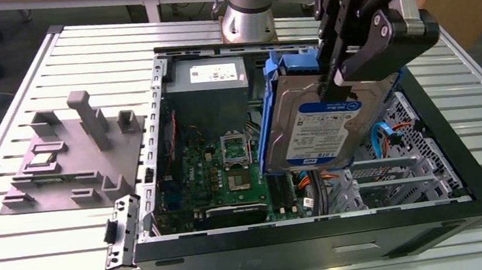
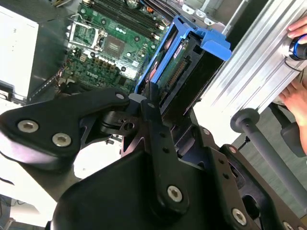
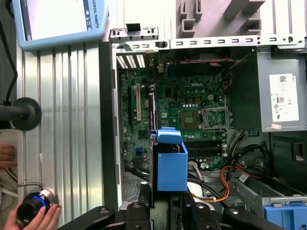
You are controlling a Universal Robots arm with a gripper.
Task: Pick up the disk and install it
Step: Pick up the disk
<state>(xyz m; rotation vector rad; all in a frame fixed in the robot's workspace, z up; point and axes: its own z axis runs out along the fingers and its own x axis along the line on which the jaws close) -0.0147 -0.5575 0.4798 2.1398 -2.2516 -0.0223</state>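
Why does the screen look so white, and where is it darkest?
In the first wrist view the tablet screen glows washed-out white. In the exterior view the disk, gripped by the tool, catches light on its metal, while the inside of the computer case is darkest.
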